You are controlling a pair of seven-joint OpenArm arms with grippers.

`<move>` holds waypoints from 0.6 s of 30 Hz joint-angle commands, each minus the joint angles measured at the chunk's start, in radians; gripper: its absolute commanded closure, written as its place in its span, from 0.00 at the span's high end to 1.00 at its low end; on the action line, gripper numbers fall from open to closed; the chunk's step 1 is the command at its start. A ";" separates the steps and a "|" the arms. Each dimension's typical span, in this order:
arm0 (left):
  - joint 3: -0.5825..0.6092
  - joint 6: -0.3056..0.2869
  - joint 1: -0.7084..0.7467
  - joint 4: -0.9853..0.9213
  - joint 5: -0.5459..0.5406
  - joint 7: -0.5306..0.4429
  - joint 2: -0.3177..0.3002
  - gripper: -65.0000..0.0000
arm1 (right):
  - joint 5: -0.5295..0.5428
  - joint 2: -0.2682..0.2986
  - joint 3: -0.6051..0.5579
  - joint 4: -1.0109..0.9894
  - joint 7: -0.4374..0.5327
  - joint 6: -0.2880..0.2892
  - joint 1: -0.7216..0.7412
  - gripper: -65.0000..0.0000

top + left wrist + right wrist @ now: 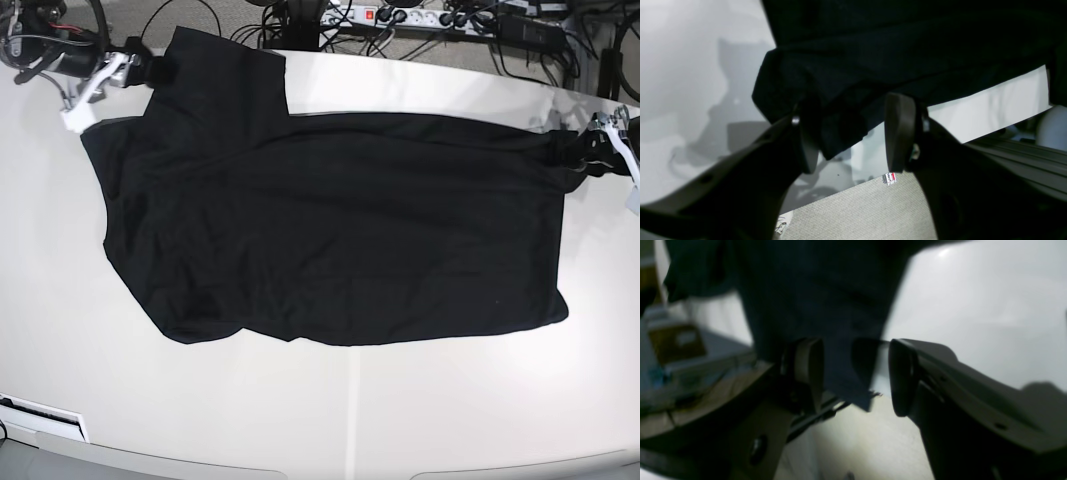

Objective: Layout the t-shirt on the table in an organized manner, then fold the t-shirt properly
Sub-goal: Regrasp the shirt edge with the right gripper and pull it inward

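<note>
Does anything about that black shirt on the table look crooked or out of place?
Yes. The t-shirt is spread out but askew on the table: one flap juts up past the far edge line at the upper left, the near hem slants, and the lower-left corner is rounded and bunched. No tear or spill shows.

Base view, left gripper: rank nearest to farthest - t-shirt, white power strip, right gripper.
From the left gripper, at the right edge of the base view:
1. t-shirt - its corner lies right at the gripper, spread over the table.
2. white power strip - on the floor beyond the table's far edge, top centre.
3. right gripper - opposite end, top left corner of the shirt.
</note>
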 commanded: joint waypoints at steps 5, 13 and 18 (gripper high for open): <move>-0.010 -0.006 -0.005 0.011 -0.020 0.000 -0.027 0.48 | 0.003 0.009 -0.138 0.008 -0.003 0.005 0.000 0.51; -0.010 -0.006 -0.005 0.011 -0.020 0.021 -0.027 0.48 | 0.013 0.012 -0.167 0.033 -0.012 0.005 0.045 0.00; -0.010 -0.006 -0.005 0.011 -0.022 0.031 -0.027 0.48 | 0.018 0.011 -0.161 0.169 -0.016 0.005 0.074 0.00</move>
